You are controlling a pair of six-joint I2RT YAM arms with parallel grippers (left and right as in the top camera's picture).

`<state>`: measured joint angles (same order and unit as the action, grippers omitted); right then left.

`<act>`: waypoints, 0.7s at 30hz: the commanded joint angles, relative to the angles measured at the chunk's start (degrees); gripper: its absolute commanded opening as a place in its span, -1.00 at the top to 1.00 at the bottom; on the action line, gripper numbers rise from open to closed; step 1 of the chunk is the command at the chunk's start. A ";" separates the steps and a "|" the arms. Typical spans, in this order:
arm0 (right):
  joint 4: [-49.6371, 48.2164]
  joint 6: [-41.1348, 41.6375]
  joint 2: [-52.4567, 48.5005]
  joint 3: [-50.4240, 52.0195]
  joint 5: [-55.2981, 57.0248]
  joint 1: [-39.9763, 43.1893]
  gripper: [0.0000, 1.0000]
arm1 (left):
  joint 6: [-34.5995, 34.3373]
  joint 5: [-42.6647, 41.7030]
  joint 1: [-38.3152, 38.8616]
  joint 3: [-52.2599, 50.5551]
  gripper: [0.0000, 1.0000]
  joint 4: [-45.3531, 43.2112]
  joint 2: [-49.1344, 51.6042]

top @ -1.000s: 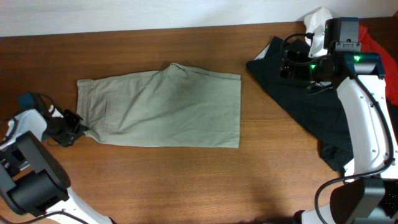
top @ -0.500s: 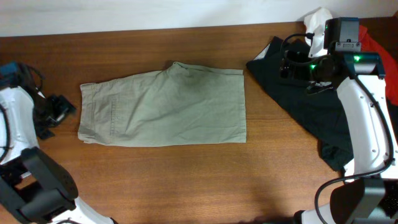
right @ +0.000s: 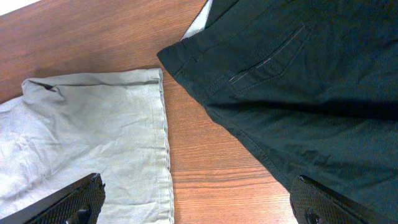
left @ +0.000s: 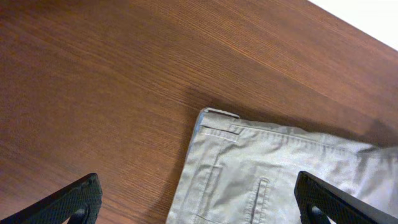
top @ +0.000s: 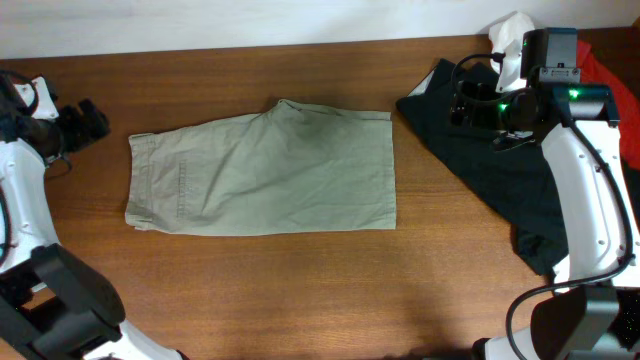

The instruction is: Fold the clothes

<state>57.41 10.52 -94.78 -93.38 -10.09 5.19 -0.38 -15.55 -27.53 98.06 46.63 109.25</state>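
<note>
The shorts point(top: 262, 172) lie flat on the tabletop point(top: 300, 290), waistband end toward the left tool point(top: 84, 121), which hangs just off their upper left corner, clear of the cloth. They are pale khaki and lightly creased, with a belt loop and pocket slits near the waistband. The left tool's fingers stand wide apart with nothing between them. Off the shorts' upper right corner, the right tool point(top: 466, 100) hangs over a dark garment point(top: 480, 170), likewise spread wide and empty. Farther from the shorts lie a white cloth point(top: 510, 35) and a red cloth point(top: 602, 50).
</note>
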 commanded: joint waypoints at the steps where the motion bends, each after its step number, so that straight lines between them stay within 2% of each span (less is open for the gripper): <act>1: 0.00 0.00 0.50 -0.20 0.46 -0.31 -0.97 | 8.72 -15.50 -5.09 0.44 -0.98 -0.22 8.83; 5: 0.00 0.00 0.50 -0.20 0.46 -0.31 -0.97 | 15.50 -25.59 -6.38 0.44 -0.98 0.31 17.57; 9: 0.02 0.00 0.50 -0.20 0.46 -0.31 -0.97 | 17.44 -25.59 -6.01 0.44 -0.98 2.49 24.33; 15: 0.02 0.00 0.50 -0.20 0.46 -0.31 -0.97 | 21.70 -24.79 -2.05 0.44 -0.97 8.87 25.33; 17: 0.02 0.00 0.50 -0.20 0.46 -0.31 -0.97 | 21.68 -24.11 -0.22 0.44 -0.78 9.68 25.33; 20: 0.02 0.00 0.50 -0.20 0.46 -0.31 -0.97 | 21.70 -22.49 1.38 -0.48 0.19 9.53 25.33; 21: 0.02 0.00 0.50 -0.20 0.46 -0.31 -0.97 | 21.70 -20.48 1.40 -0.48 0.36 9.40 25.33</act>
<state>57.43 10.55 -94.78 -93.38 -10.11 5.19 20.69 -39.75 -26.96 98.74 55.99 133.01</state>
